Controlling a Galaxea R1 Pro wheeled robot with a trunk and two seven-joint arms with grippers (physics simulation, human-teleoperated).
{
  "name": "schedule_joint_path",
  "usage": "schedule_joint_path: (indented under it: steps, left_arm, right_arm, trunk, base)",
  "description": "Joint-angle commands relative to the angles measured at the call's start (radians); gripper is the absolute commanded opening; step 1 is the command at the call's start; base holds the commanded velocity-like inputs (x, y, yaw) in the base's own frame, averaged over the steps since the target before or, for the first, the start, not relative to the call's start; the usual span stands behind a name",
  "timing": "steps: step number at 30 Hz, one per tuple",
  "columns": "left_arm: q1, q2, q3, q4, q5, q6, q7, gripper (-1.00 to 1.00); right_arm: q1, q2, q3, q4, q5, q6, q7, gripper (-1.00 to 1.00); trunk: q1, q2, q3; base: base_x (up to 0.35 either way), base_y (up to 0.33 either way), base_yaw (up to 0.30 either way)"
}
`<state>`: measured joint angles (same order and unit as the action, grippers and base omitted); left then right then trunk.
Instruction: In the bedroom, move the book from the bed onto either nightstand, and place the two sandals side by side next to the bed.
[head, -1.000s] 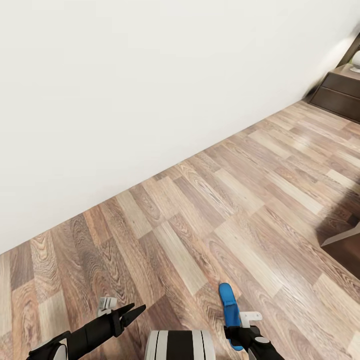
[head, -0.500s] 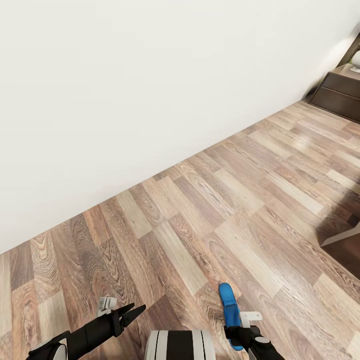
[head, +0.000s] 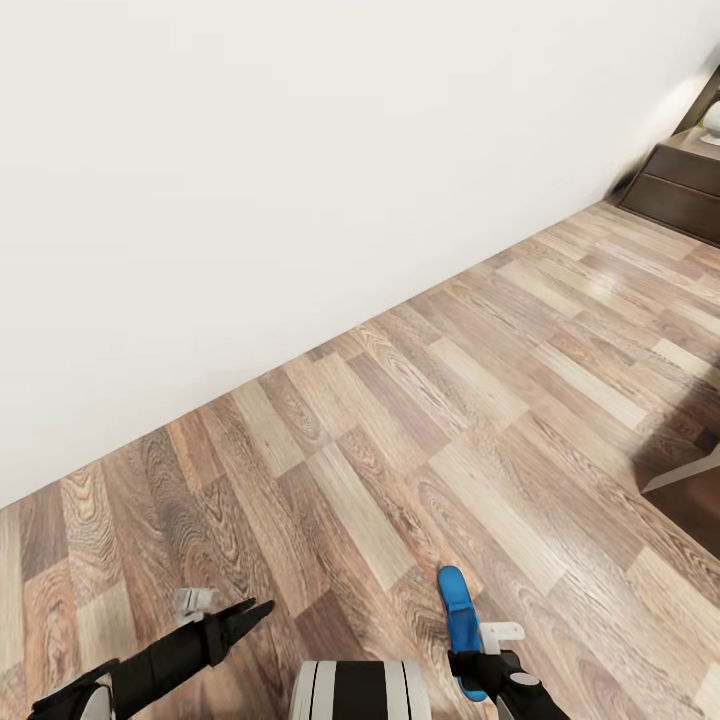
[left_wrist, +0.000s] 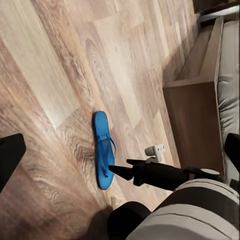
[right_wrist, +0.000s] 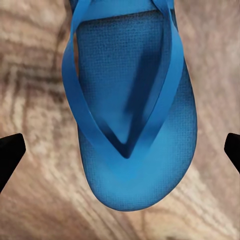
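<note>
One bright blue sandal (head: 455, 603) lies flat on the wood-plank floor just ahead of my base. My right gripper (head: 468, 660) hovers over its near end, open; its fingertips (right_wrist: 10, 152) stand wide on either side of the sandal (right_wrist: 127, 115), apart from it. My left gripper (head: 243, 612) hangs open over bare floor to the left, holding nothing. From the left wrist the sandal (left_wrist: 102, 150) lies beside the right gripper (left_wrist: 120, 168). The bed (left_wrist: 192, 120) has a dark frame and a grey mattress. A nightstand (head: 680, 185) stands far right. The book and the other sandal are out of view.
A long white wall (head: 250, 200) runs across the left and back. The bed's corner (head: 690, 490) juts in at the right edge. Open wood floor (head: 450, 400) stretches between wall and bed. My white base (head: 360, 690) sits at the bottom.
My left arm has drawn back to the left and a little higher in view. The right gripper and the sandal have not moved.
</note>
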<state>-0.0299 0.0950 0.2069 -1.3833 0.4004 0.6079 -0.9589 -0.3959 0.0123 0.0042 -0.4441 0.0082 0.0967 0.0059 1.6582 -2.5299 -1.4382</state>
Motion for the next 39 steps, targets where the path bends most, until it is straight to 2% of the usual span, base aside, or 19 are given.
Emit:
schedule_joint_path:
  steps: [1,2,4,5,6,7,8,10,11,14,18,22,26,39]
  left_arm:
    - [0.0,0.014,0.004,0.0,0.029,0.008,-0.001,1.0]
    - [0.0,0.028,0.009,0.0,0.053,0.008,-0.001,1.0]
    - [0.0,0.115,0.046,0.002,0.229,0.01,-0.001,1.0]
    - [0.0,0.142,0.056,0.002,0.284,0.01,-0.001,1.0]
    - [0.0,0.156,0.06,0.002,0.309,0.011,-0.001,1.0]
    - [0.0,0.181,0.067,0.002,0.355,0.012,-0.001,1.0]
    - [0.0,0.215,0.077,0.003,0.415,0.02,-0.001,1.0]
    - [0.0,0.239,0.086,0.004,0.473,0.035,0.001,1.0]
    - [0.0,0.243,0.088,0.006,0.488,0.038,0.004,1.0]
    - [0.0,0.249,0.088,0.018,0.509,0.039,0.011,1.0]
    - [-0.001,0.248,0.084,0.022,0.51,0.038,0.014,1.0]
    - [-0.001,0.246,0.08,0.024,0.476,0.038,0.033,1.0]
    - [0.0,0.227,0.077,0.024,0.448,0.037,0.043,1.0]
    - [0.0,0.218,0.075,0.024,0.442,0.038,0.043,1.0]
  right_arm:
    - [0.0,0.0,0.0,-0.002,0.001,0.006,0.001,1.0]
    - [0.0,0.0,0.0,-0.002,0.001,0.006,0.001,1.0]
    - [0.0,0.0,0.0,-0.004,0.001,0.006,0.001,1.0]
    - [0.0,0.0,0.0,-0.005,0.001,0.006,0.001,1.0]
    - [0.0,0.0,0.0,-0.005,0.001,0.006,0.001,1.0]
    - [0.0,0.0,0.0,-0.006,0.001,0.006,0.001,1.0]
    - [0.0,0.0,0.0,-0.006,0.001,0.006,0.001,1.0]
    - [0.0,0.0,0.0,-0.007,0.001,0.006,0.001,1.0]
    - [0.0,0.001,0.0,-0.007,0.001,0.006,0.001,1.0]
    - [0.0,0.0,0.0,-0.007,0.001,0.006,0.001,1.0]
    - [0.0,0.001,0.0,-0.007,0.001,0.006,0.001,1.0]
    - [0.0,0.001,0.0,-0.007,0.001,0.006,0.0,1.0]
    - [0.0,0.001,0.0,-0.007,0.001,0.006,0.0,1.0]
    - [0.0,0.002,0.0,-0.006,0.002,0.006,0.0,1.0]
  trunk:
    - [0.0,0.0,-0.001]
    - [0.0,0.0,-0.001]
    - [0.0,0.0,-0.001]
    - [0.0,0.0,-0.001]
    - [0.0,0.0,-0.001]
    - [0.0,0.0,-0.001]
    - [0.0,0.0,-0.001]
    - [0.0,0.0,-0.001]
    - [0.0,0.0,-0.001]
    - [0.0,0.0,-0.001]
    - [0.0,0.0,-0.001]
    - [0.0,0.0,-0.001]
    - [0.0,0.0,-0.001]
    - [0.0,0.0,-0.001]
  base:
    - [0.0,0.0,0.0]
    - [0.0,0.0,0.0]
    - [0.0,0.0,0.0]
    - [0.0,0.0,0.0]
    - [0.0,0.0,0.0]
    - [0.0,0.0,0.0]
    - [0.0,0.0,0.0]
    - [0.0,0.0,0.0]
    - [0.0,0.0,0.0]
    - [0.0,0.0,0.0]
    - [0.0,0.0,0.0]
    - [0.0,0.0,0.0]
    - [0.0,0.0,0.0]
    - [0.098,0.0,0.0]
